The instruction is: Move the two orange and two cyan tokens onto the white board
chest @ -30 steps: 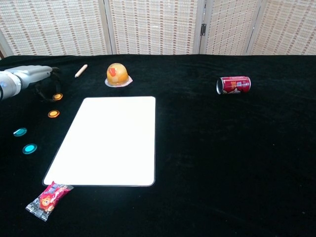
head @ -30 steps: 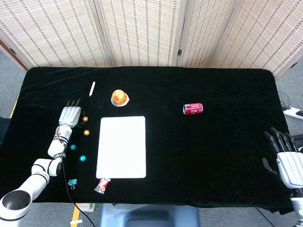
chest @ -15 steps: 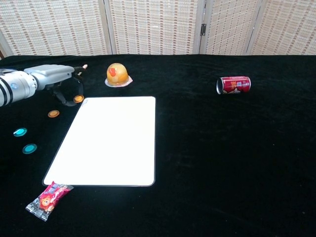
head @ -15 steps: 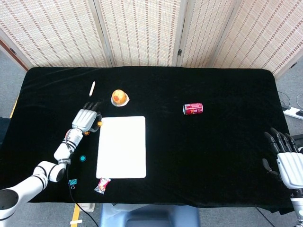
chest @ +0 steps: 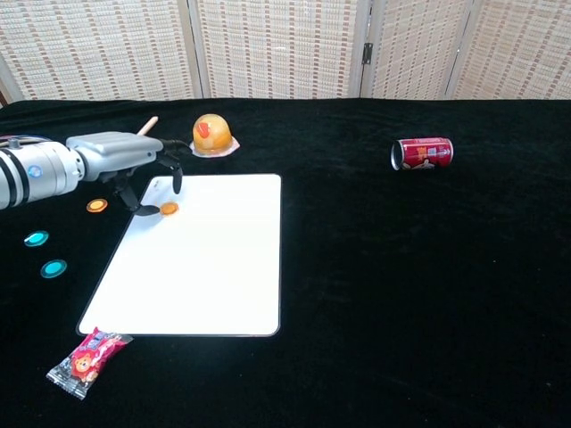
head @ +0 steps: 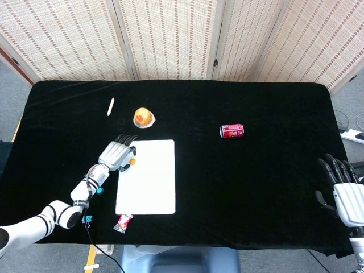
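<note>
My left hand (chest: 125, 159) reaches over the upper left corner of the white board (chest: 205, 267), also seen in the head view (head: 151, 182). It has released one orange token (chest: 169, 209), which lies on the board by its open thumb and finger. The same hand (head: 116, 154) and token (head: 132, 161) show in the head view. A second orange token (chest: 96, 205) lies on the black cloth just left of the board. Two cyan tokens (chest: 36, 238) (chest: 53, 267) lie further left and nearer. My right hand (head: 344, 193) rests at the table's right edge, fingers apart and holding nothing.
A red can (chest: 422, 152) lies on its side at the back right. An orange fruit cup (chest: 211, 135) and a wooden stick (chest: 146, 127) sit behind the board. A snack packet (chest: 86, 359) lies at the board's near left corner, with a blue clip (head: 86, 219) beside it.
My left hand moved right and nearer, carrying one orange token from the cloth onto the board's upper left corner. The right hand stayed put.
</note>
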Available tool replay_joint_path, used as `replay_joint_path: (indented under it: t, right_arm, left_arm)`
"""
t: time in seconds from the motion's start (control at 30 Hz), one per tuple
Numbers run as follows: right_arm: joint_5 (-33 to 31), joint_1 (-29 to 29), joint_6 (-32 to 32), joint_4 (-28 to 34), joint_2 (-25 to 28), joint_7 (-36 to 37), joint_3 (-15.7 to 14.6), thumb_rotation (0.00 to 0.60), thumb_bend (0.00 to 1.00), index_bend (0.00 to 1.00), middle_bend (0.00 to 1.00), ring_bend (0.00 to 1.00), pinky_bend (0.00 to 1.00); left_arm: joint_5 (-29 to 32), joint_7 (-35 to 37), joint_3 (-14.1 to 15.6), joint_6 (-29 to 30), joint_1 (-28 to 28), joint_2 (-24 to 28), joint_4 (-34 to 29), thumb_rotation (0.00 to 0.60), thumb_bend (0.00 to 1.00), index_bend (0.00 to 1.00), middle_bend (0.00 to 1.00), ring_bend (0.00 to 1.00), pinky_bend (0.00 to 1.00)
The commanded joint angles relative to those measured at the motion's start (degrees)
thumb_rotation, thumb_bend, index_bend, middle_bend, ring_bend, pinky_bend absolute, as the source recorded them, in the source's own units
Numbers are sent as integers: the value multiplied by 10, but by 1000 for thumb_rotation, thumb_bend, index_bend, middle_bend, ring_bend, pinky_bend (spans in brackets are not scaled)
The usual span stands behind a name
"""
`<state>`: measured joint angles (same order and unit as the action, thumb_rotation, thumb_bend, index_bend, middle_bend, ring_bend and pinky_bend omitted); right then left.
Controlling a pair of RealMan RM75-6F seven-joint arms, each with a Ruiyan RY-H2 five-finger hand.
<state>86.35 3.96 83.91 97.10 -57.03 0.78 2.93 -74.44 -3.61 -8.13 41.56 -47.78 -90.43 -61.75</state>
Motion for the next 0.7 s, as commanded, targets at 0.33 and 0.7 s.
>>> replay_joint_path:
  t: [0.33,0.7]
  right_arm:
    - [8,1,3,2,0,0,0,600,459,0,0,0,0]
    - [18,1,8,2,-1,2,-3,600,459,0,0,0,0]
  left_arm:
    - [9,-14,12,47,35,49,-51,600,286,408,40,0,0]
    - [36,-4,19,42,57,29,21,600,363,446,40,0,0]
